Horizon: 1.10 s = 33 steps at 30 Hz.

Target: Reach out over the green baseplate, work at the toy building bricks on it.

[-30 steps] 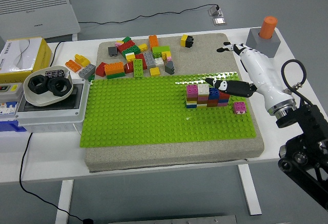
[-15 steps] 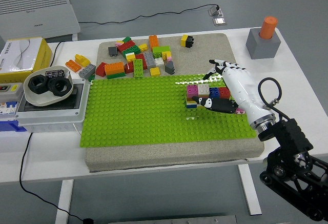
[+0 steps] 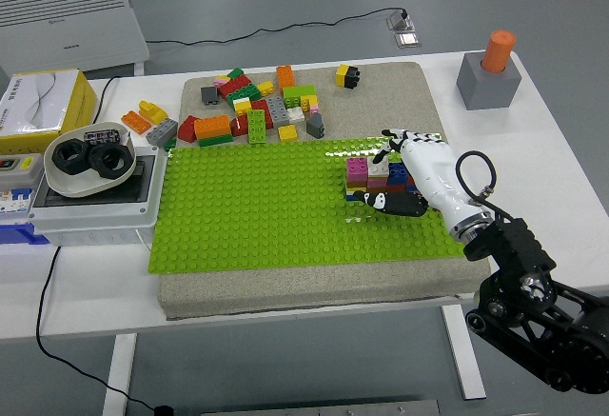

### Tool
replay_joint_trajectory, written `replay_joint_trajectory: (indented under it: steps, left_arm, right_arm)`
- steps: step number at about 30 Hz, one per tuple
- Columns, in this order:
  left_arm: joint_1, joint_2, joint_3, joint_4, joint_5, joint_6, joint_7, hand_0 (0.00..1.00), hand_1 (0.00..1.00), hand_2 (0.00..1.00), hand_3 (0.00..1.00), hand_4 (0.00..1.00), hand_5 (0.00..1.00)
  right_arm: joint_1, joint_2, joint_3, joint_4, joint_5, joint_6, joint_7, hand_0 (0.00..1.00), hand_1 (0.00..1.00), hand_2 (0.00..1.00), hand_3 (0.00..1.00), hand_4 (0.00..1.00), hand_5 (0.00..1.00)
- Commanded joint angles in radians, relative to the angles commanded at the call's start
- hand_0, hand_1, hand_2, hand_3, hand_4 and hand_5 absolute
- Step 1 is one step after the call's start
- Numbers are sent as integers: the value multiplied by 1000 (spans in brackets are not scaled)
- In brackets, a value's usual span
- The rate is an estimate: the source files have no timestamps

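Note:
A green baseplate (image 3: 257, 207) lies on a beige foam pad (image 3: 285, 287). A small wall of mixed coloured bricks (image 3: 358, 174) stands on the plate's right part. My right hand (image 3: 381, 178), white with black fingertips, reaches in from the lower right and wraps the wall's right end. Its thumb (image 3: 384, 202) lies along the wall's front and its fingers (image 3: 392, 138) curl over the back and top. The hand hides the right half of the wall. The left arm is out of view.
Loose bricks (image 3: 252, 111) lie on the pad behind the plate, with a yellow-black one (image 3: 346, 75) apart. A grey block with an orange cylinder (image 3: 489, 78) stands far right. A grey box carrying a bowl of black rings (image 3: 90, 159) sits left.
My right hand has come down onto the brick wall. Its fingers have kept about the same opening. The loose pink brick is now hidden.

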Motion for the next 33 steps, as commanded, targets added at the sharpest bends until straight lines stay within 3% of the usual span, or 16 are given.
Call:
replay_joint_trajectory:
  steps: [9,33]
  left_arm:
    - [-1,0,-5,0,4,3,-5,739,577,531,706,735,824]
    - [-4,-1,-12,0,13,5,-8,740,577,530,706,738,833]
  right_arm:
    - [35,9,-6,-53,16,-3,10,805,835,868,601,912,548]
    - [43,6,-22,-88,33,8,8,807,834,864,608,899,554]
